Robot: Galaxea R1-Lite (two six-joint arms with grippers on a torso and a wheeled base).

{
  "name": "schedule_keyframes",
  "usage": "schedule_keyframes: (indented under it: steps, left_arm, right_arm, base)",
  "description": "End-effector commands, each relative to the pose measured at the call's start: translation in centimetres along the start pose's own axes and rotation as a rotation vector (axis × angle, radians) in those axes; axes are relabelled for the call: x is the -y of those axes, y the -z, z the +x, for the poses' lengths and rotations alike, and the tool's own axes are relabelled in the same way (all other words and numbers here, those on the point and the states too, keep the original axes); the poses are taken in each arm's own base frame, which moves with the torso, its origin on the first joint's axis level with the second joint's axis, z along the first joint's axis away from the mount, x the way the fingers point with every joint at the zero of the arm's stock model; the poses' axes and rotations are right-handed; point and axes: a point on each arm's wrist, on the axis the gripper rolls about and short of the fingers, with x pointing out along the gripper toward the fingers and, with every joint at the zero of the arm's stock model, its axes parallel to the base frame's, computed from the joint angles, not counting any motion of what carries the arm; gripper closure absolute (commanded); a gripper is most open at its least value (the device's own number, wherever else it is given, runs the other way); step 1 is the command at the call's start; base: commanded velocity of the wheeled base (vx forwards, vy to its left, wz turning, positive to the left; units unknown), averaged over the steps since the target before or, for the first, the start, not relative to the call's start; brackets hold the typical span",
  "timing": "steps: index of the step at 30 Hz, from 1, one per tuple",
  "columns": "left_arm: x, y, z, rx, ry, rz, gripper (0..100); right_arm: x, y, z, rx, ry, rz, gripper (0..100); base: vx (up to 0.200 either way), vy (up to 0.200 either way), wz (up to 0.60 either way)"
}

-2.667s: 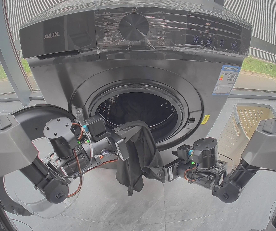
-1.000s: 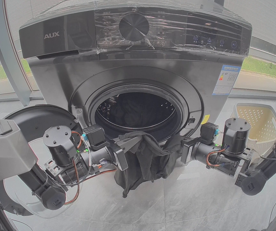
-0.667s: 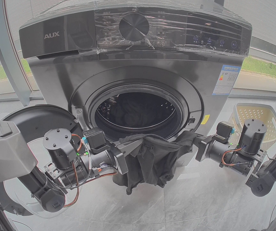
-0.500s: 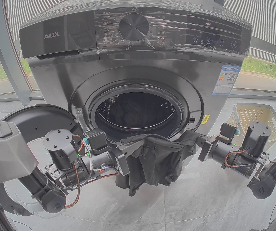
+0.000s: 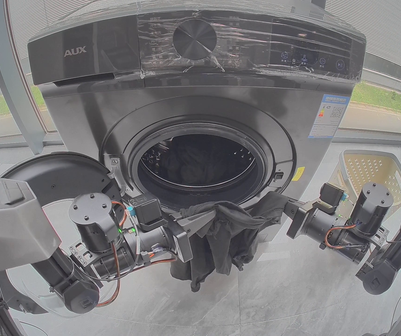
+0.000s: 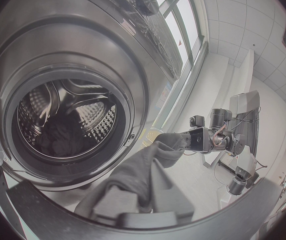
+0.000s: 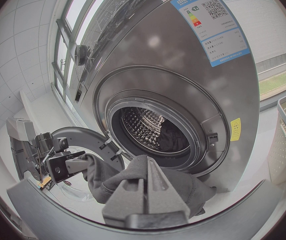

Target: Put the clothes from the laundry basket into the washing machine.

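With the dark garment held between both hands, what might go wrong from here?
The dark garment hangs from the left hand and right hand below the washing machine opening; its loose tail may miss the opening or snag on its rim when lifted. The open door stands close beside the left hand and might get knocked.

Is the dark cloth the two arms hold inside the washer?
No, the cloth hangs outside the washer, below its opening, held by the left gripper and right gripper.
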Motion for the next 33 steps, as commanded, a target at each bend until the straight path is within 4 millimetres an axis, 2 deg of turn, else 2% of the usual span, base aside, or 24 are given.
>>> schedule_keyframes:
  steps: [1, 8, 10, 11, 29, 33]
  left_arm:
    - [-0.2, 1.0, 0.4, -0.029, -0.003, -0.009, 0]
    - [-1.2, 3.6, 1.1, -0.102, -0.027, -0.036, 0]
    - [-1.2, 3.6, 1.1, -0.102, -0.027, -0.036, 0]
    - [-1.6, 4.6, 1.3, -0.13, -0.036, -0.044, 0]
    - [-2.7, 7.3, 1.5, -0.209, -0.061, -0.015, 0]
    - [-3.8, 7.9, 1.6, -0.216, -0.087, -0.002, 0]
  right_arm:
    - [0.0, 0.2, 0.2, -0.004, -0.003, 0.001, 100]
    - [-0.6, -0.2, 0.4, 0.015, -0.021, -0.002, 100]
    - [-0.6, -0.2, 0.4, 0.015, -0.021, -0.002, 100]
    - [-0.7, -0.4, 0.5, 0.026, -0.027, -0.004, 100]
    - [-1.0, -1.1, 1.0, 0.061, -0.038, -0.01, 100]
    - [-1.2, -1.4, 0.9, 0.071, -0.042, -0.012, 100]
  base:
    - [0.0, 0.0, 0.0]
    - [0.0, 0.0, 0.0]
    - [0.0, 0.0, 0.0]
    - [0.0, 0.0, 0.0]
    - [0.0, 0.0, 0.0]
    - [0.0, 0.0, 0.0]
